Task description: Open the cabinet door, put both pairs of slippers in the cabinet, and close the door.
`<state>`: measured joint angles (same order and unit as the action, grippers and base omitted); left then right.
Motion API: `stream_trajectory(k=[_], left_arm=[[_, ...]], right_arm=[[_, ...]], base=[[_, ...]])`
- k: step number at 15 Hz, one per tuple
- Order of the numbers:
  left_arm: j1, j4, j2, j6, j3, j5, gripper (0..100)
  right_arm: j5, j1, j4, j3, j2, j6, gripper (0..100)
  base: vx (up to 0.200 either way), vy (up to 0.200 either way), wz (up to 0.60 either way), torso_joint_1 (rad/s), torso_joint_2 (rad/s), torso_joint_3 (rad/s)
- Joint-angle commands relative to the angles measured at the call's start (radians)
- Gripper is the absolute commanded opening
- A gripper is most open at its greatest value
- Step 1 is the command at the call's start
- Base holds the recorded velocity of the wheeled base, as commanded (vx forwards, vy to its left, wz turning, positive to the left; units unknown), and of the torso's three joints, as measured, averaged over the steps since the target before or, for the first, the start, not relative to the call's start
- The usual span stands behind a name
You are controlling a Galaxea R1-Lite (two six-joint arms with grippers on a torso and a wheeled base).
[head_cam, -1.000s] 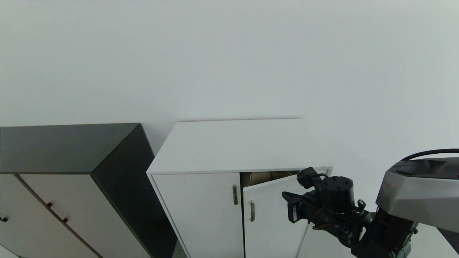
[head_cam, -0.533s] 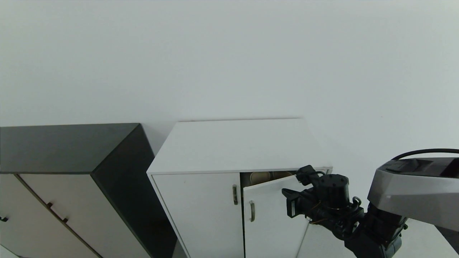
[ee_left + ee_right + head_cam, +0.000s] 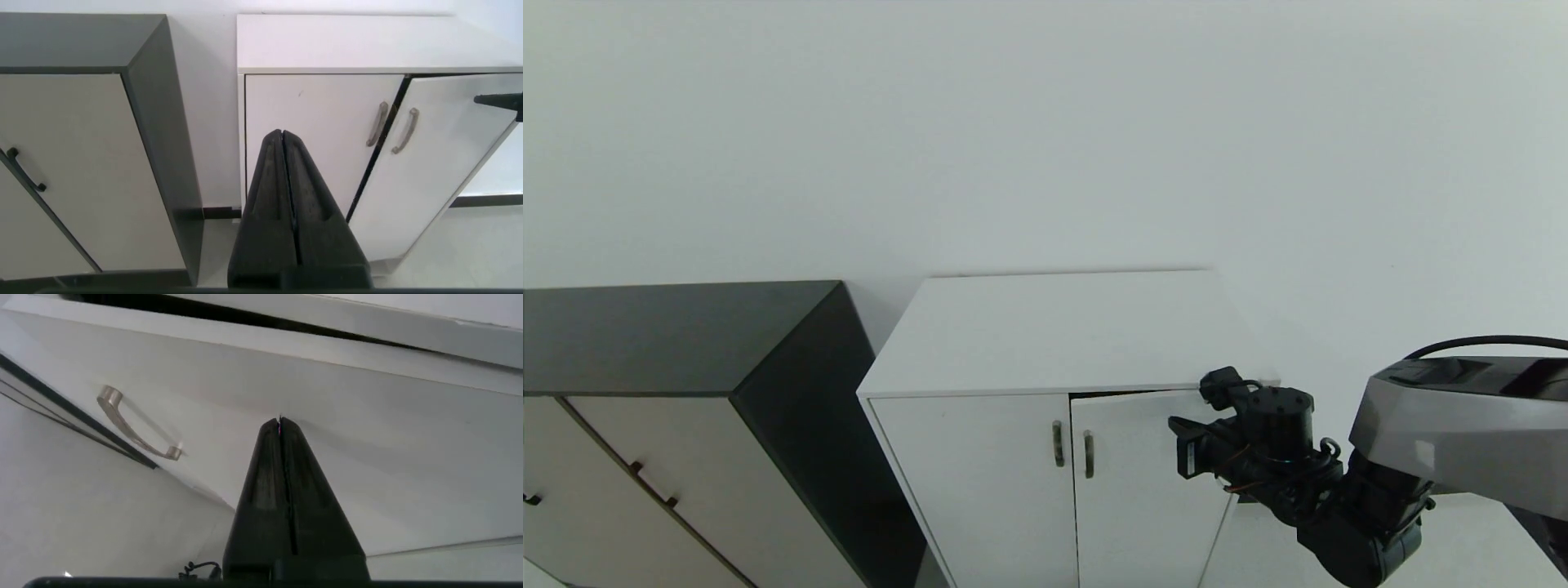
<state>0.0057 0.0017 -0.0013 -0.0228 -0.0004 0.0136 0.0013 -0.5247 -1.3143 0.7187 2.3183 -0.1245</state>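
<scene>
Although the right door [image 3: 1143, 490] of the white cabinet [image 3: 1062, 331] looks almost flush with the left door [image 3: 972, 482] in the head view, it is not fully shut. A thin dark slit [image 3: 1131, 394] shows between its upper edge and the top panel. In the left wrist view the same door stands a little outward, with a dark gap running down between the two doors. The handle of the right door [image 3: 1087, 454] and the handle of the left door [image 3: 1057, 443] are upright and just beside each other at the middle line.

The right gripper [image 3: 1213, 385] is at the upper outer corner of the right door. Its two fingers are pressed together with nothing between them. In the right wrist view their common tip lies against the white front face of the door or very close to it; real contact I cannot confirm. The left gripper [image 3: 283, 143] is well apart from the furniture and points toward the left door of the white cabinet. Its fingers are also pressed fully together and hold nothing.

To the left of the white cabinet stands a dark cabinet [image 3: 686, 335] with pale beige doors and small black handles [image 3: 654, 483], with a narrow strip of wall between the two pieces. Behind both is a plain white wall [image 3: 1045, 122]. The floor [image 3: 216, 245] is pale, and a dark skirting board [image 3: 219, 212] runs along the foot of the wall.
</scene>
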Motion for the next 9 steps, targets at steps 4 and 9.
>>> stream_trajectory(k=[4,9], left_arm=[[0.000,0.000,0.001,0.000,0.000,0.000,0],[0.000,0.000,0.001,0.000,-0.001,0.000,0]], right_arm=[[0.000,0.006,0.000,0.010,0.003,0.000,0],[0.000,0.009,0.001,0.025,0.006,0.000,0]], base=[[0.000,0.000,0.00,0.000,0.00,0.000],[0.000,0.000,0.00,0.000,0.00,0.000]])
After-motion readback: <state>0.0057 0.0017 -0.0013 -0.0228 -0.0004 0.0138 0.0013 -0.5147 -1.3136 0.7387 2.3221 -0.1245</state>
